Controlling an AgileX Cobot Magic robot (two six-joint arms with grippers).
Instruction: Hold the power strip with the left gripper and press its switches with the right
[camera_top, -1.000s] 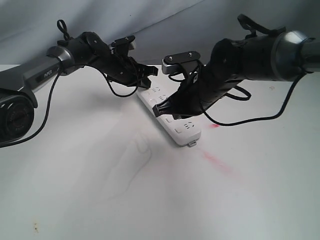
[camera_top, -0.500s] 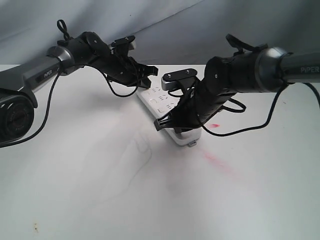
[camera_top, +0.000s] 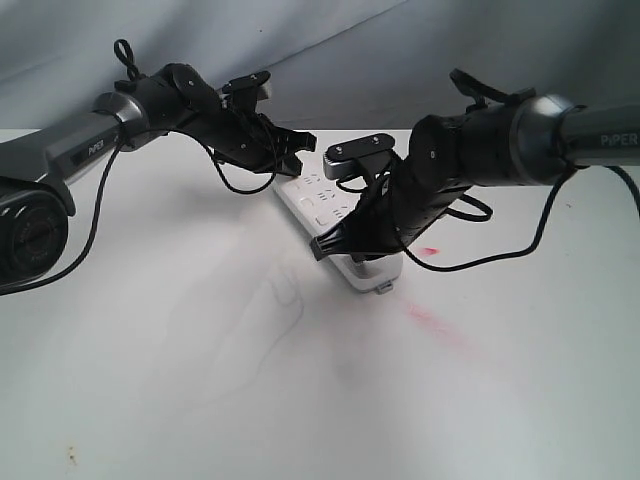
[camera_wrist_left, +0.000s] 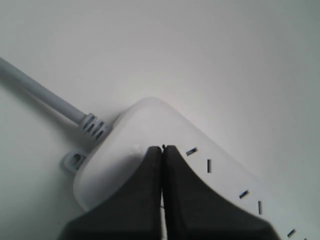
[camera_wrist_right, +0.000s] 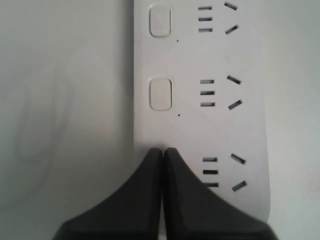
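Note:
The white power strip (camera_top: 312, 205) lies slanted on the white table. My left gripper (camera_top: 292, 160) is shut, and its joined tips (camera_wrist_left: 162, 148) rest on top of the strip's rounded cord end (camera_wrist_left: 145, 120), beside the pale grey cord (camera_wrist_left: 40, 92) and a small tab (camera_wrist_left: 74, 161). My right gripper (camera_top: 322, 247) is also shut; its tips (camera_wrist_right: 162, 150) sit on the strip (camera_wrist_right: 210, 125) in line with the switch row. Two switches (camera_wrist_right: 160, 21) (camera_wrist_right: 160, 93) show beyond the tips. Whatever lies under the tips is hidden.
A small red mark (camera_top: 429, 250) and a red smear (camera_top: 435, 325) stain the table to the right of the strip. A grey cloth backdrop (camera_top: 350, 40) hangs behind. Loose black cables (camera_top: 480, 255) trail from the right arm.
My right arm has lowered almost straight down, mostly in the first half second. The left gripper has stayed on the far end.

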